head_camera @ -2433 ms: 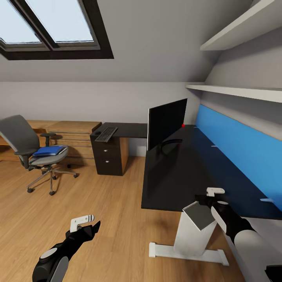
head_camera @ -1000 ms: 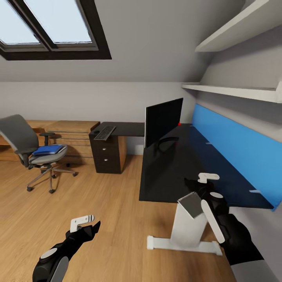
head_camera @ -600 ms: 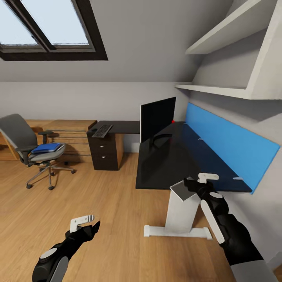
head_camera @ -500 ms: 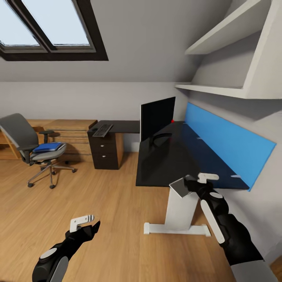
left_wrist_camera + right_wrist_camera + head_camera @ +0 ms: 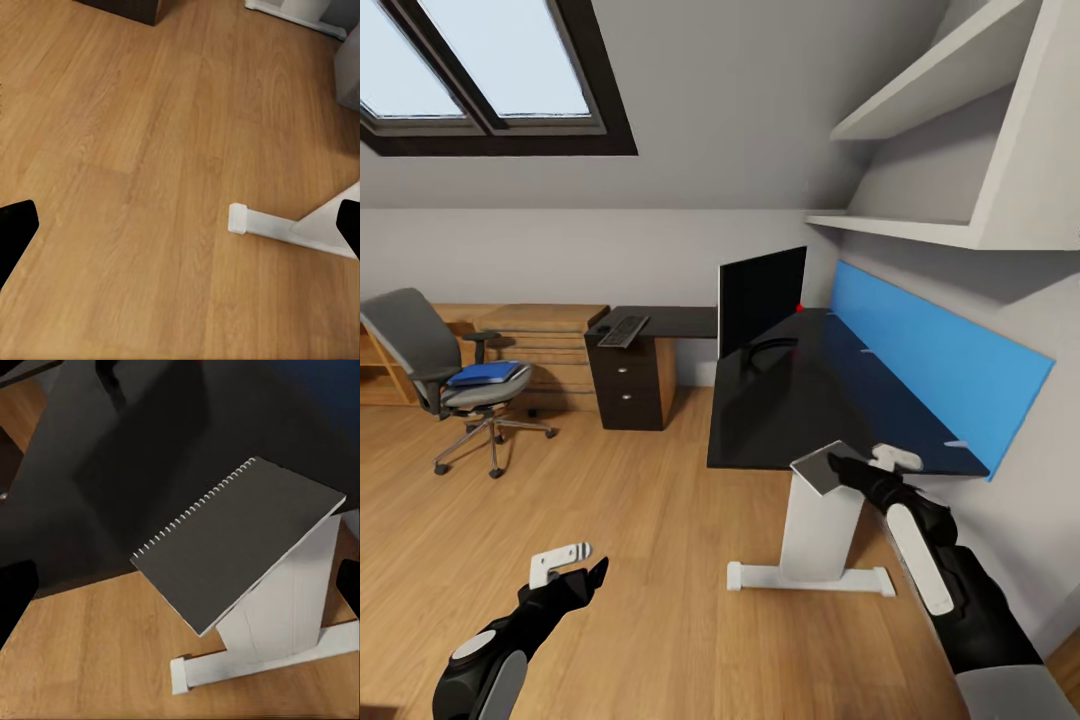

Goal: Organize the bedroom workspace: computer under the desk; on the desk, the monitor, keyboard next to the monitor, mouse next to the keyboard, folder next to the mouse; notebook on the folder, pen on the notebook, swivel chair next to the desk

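1. As the head view is compared with the picture from half a second ago, the whole room is seen slightly shifted, so the camera has moved and not the furniture. The notebook (image 5: 820,468) lies below the open right gripper (image 5: 852,470), on the near edge of the desk (image 5: 780,420). The monitor (image 5: 762,297) stands at the desk's inner corner, the keyboard (image 5: 622,331) lies on the far wing, and the folder (image 5: 484,374) is left on the swivel chair (image 5: 450,375), well apart.
2. In the left wrist view, bare floor (image 5: 150,187) is shown between the spread fingertips (image 5: 15,229); nothing is held.
3. In the right wrist view, the notebook's spiral edge is seen tilted at the desk edge. Stacking is judged premature until the folder is moved.
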`<state>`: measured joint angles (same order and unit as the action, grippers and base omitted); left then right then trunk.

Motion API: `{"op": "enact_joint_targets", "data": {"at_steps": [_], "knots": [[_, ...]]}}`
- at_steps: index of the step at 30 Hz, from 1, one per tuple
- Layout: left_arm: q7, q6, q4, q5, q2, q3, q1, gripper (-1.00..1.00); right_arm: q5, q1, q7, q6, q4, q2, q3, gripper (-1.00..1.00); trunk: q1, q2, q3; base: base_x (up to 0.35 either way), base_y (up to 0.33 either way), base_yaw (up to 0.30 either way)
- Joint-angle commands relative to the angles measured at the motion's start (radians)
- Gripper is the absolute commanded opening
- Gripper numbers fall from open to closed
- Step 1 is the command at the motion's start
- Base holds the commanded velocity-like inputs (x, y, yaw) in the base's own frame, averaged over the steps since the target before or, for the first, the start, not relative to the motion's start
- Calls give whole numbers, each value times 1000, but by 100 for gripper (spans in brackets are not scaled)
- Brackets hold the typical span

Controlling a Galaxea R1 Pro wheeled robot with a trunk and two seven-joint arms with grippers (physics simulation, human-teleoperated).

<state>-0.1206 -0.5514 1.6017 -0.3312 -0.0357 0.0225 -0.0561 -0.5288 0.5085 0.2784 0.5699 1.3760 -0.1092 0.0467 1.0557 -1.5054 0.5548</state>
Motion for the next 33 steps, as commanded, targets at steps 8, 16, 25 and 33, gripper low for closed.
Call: {"op": "enact_joint_targets", "data": {"at_steps": [8, 16, 25, 33], "knots": [[-9, -1, 4, -10, 0, 2, -1, 100, -198, 1, 8, 0, -64, -2, -115, 100, 31, -57, 26, -2, 0, 0], [-10, -1, 4, -9, 0, 2, -1, 100, -314, 1, 7, 0, -94, -1, -311, 100, 61, -113, 51, 0, 0, 0], [-10, 0, 4, -10, 1, 2, -1, 100, -363, 3, 5, -41, -169, 2, -426, 100, 96, -176, 79, 0, 0, 0], [-10, 1, 5, -9, 1, 2, -1, 100, -430, 6, 3, -144, -231, 2, -444, 100, 127, -232, 105, 0, 0, 0]]}}
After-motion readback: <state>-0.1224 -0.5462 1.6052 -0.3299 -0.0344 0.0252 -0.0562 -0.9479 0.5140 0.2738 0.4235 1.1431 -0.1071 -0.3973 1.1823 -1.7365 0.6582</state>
